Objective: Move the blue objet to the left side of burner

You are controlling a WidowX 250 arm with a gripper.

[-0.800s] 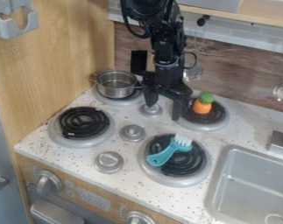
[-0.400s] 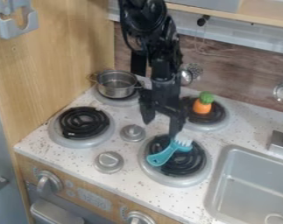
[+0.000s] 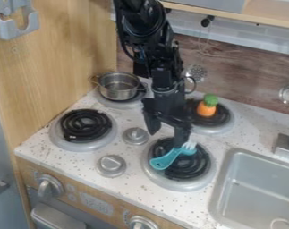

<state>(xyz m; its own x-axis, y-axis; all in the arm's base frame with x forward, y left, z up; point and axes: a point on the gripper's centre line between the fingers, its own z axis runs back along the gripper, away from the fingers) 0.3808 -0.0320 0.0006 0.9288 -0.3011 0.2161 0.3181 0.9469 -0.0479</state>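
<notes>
My gripper stands open over the back edge of the front right burner. Its left finger is above the counter near the middle knob, and its right finger hangs at the brush's bristle end, hiding part of it. The blue brush lies diagonally across that burner, handle toward the front left and white bristles toward the back right. Whether the right finger touches the bristles I cannot tell.
A metal pot sits on the back left burner, and a toy carrot on the back right one. The front left burner holds only its black coil. Knobs stand between the burners; a sink is at the right.
My gripper has come forward and down from between the back burners to the brush's bristle end, staying open. The brush and the other objects have not moved.
</notes>
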